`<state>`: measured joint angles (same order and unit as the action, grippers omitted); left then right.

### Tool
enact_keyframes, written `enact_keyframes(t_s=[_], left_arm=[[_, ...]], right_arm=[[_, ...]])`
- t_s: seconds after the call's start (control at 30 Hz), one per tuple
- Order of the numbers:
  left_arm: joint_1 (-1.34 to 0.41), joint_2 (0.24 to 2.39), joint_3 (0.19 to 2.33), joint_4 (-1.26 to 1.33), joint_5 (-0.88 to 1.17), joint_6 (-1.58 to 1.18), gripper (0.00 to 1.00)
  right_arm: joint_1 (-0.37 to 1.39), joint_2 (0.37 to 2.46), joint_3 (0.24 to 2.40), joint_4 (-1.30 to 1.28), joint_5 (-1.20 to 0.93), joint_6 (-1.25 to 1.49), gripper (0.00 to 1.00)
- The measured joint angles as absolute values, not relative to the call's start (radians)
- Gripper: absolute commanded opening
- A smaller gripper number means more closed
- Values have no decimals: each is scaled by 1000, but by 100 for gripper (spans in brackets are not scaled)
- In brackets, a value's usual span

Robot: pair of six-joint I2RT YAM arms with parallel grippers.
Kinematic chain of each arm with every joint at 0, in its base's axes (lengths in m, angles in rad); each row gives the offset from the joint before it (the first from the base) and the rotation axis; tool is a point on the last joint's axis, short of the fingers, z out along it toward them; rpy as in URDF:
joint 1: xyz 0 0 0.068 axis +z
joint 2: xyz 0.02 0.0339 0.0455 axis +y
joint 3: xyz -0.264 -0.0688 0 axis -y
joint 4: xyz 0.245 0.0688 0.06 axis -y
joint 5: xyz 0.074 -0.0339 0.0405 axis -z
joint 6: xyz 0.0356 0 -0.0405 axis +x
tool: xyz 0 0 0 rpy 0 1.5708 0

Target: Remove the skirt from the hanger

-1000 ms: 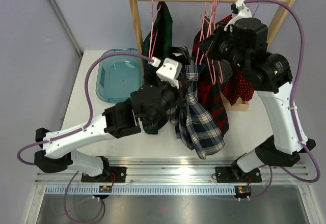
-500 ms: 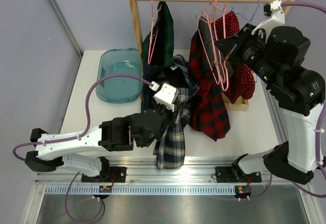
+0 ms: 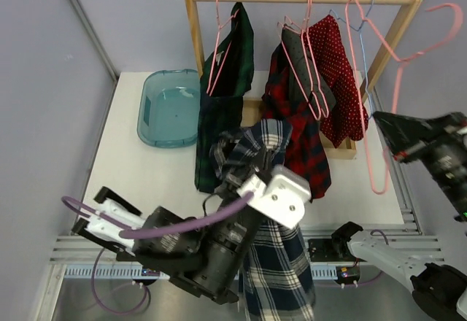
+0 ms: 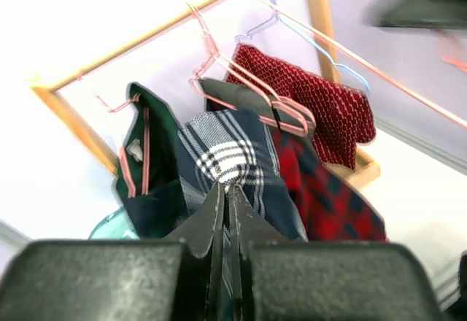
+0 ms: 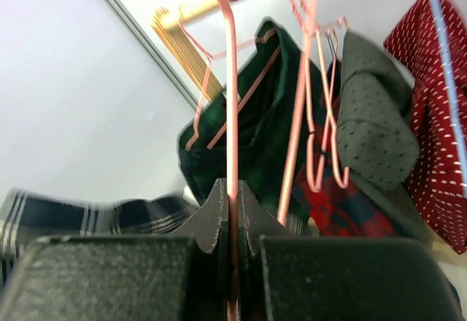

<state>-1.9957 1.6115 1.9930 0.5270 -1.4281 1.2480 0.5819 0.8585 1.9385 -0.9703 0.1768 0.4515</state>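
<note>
The left fingers are closed on a fold of the plaid skirt, which drapes from them over the near edge of the bench. The right fingers are clamped on the wire of a pink hanger, held well apart from the skirt. We judge the skirt light, soft and limp, so it will sag and swing. We recommend gripping a thick gathered fold near its upper edge.

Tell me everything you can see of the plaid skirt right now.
The plaid skirt is soft navy cloth with white checks. The left gripper is shut on a bunched fold of it, and the rest hangs limp beside the arm. It is off the pink hanger, which the right gripper holds apart.
</note>
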Motion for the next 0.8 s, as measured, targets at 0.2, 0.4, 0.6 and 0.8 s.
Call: enact_keyframes(t_s=[0.2, 0.4, 0.6, 0.8], left_arm=[[-2001, 1715, 2262, 846, -1448, 1698, 0], [-1993, 1574, 2233, 1019, -1359, 1850, 0], [-1953, 1282, 2045, 1148, -1264, 1919, 0], [-1950, 844, 1745, 855, -1160, 1681, 0]], right_arm=[[580, 678, 1921, -985, 213, 452, 0], [580, 604, 1901, -1035, 280, 448, 0], [580, 604, 1833, -1062, 304, 439, 0], [580, 604, 1770, -1064, 296, 419, 0]])
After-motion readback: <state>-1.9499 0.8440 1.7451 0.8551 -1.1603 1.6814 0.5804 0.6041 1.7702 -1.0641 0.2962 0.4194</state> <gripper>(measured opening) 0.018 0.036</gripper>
